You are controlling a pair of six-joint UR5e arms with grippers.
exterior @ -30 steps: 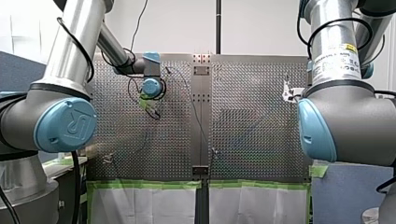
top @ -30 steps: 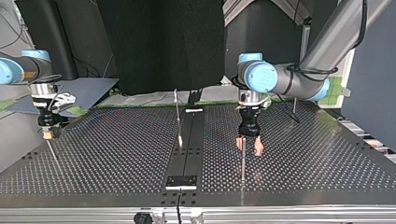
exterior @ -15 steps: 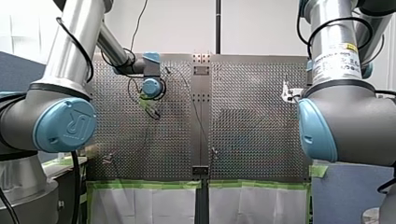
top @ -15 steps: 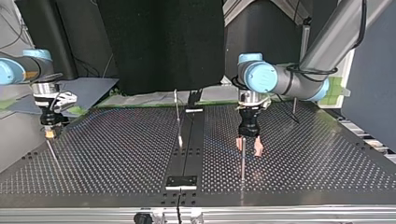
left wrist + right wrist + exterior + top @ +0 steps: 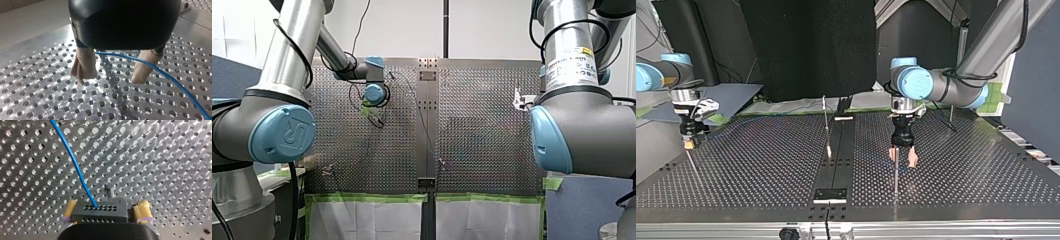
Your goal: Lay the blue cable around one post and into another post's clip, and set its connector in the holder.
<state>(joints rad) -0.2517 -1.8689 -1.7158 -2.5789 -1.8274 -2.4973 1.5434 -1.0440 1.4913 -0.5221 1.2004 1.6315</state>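
In the top view, at nine o'clock, my right gripper (image 5: 688,144) is clenched on the dark connector (image 5: 100,211), with its yellow pads (image 5: 143,211) pressing on either side. The blue cable (image 5: 78,172) leaves the connector's face and runs out over the perforated table (image 5: 761,165). A thin post (image 5: 826,127) stands at centre. Toward three o'clock my left gripper (image 5: 901,161) hangs released, its beige fingers (image 5: 83,65) apart and the cable passing loose between them, beside another post (image 5: 896,176)

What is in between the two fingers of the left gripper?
The blue cable runs through the gap between the beige fingers of my left gripper, which stand apart. Under it is the perforated table. The left wrist view shows this.
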